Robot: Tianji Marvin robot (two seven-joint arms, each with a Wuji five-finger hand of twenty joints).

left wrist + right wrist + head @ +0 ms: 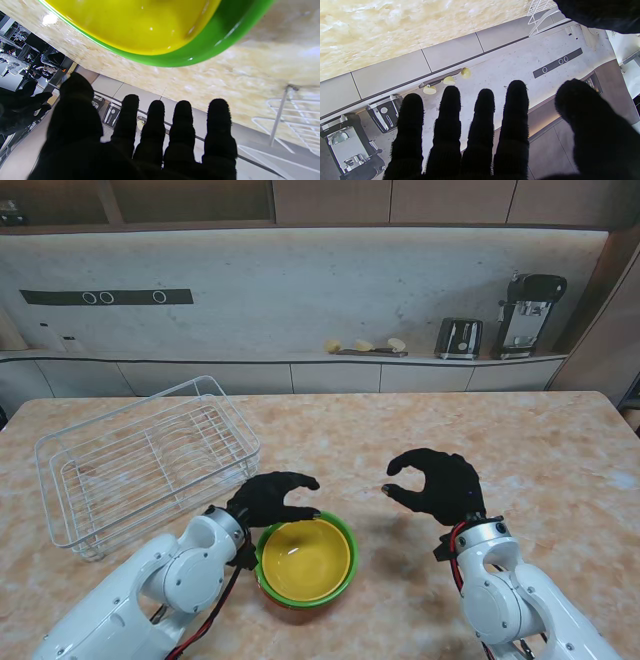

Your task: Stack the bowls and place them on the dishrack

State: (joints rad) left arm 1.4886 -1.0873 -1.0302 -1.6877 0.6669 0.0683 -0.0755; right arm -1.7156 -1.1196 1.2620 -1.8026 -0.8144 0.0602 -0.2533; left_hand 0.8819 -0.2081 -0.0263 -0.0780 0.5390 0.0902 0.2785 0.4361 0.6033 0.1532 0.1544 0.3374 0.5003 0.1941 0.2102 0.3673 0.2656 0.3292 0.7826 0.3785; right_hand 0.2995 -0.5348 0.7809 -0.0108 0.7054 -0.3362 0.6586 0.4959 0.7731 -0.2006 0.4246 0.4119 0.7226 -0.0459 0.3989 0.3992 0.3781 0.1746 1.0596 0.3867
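Observation:
A yellow bowl (pixel 305 558) sits nested inside a green bowl (pixel 347 537), with a red-orange bowl (pixel 285 602) showing under them, near the table's front edge. My left hand (pixel 272 498) hovers at the stack's far-left rim, fingers curled and apart, holding nothing. In the left wrist view the yellow bowl (pixel 140 22) and green bowl (pixel 220 37) show at the top of the picture, above my left hand's fingers. My right hand (pixel 437 483) hangs open to the right of the stack, apart from it. The white wire dishrack (pixel 150 460) stands at the far left.
A toaster (pixel 459 337), a coffee machine (pixel 527 313) and small pale items (pixel 365 346) sit on the back counter behind the table. The marble tabletop (pixel 400 430) stretches between the rack and my right hand.

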